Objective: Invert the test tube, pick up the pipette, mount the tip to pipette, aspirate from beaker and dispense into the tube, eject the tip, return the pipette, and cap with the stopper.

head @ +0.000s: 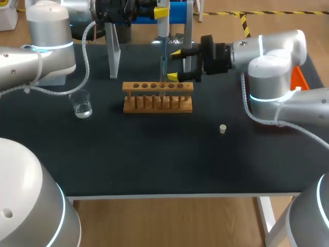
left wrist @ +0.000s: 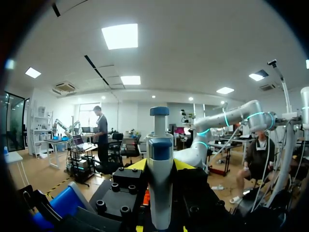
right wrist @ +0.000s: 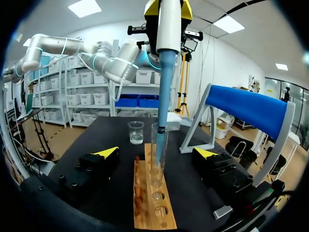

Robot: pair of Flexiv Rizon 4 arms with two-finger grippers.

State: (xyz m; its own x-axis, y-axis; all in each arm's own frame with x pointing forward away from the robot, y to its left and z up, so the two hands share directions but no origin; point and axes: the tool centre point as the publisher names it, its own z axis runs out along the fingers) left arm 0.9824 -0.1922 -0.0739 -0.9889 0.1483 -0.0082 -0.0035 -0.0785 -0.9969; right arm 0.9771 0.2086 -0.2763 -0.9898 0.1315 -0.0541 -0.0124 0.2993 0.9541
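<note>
A wooden rack (head: pixel 158 96) holds one clear test tube (head: pixel 163 72) upright in a middle hole. Above it my left gripper (head: pixel 162 11) is shut on the white pipette (left wrist: pixel 160 183). The pipette's blue tip (right wrist: pixel 164 92) points down into the tube's (right wrist: pixel 158 154) mouth. My right gripper (head: pixel 175 64) stands open behind the rack, its yellow fingertips (right wrist: pixel 107 152) just to the right of the tube without touching it. A glass beaker (head: pixel 82 104) with clear liquid sits to the rack's left. The small cream stopper (head: pixel 222 128) lies on the mat at the right.
The pipette stand (head: pixel 177 10), with a blue top and grey legs, is at the table's back edge behind the rack. The black mat (head: pixel 154 154) spreads in front of the rack toward the table's front edge.
</note>
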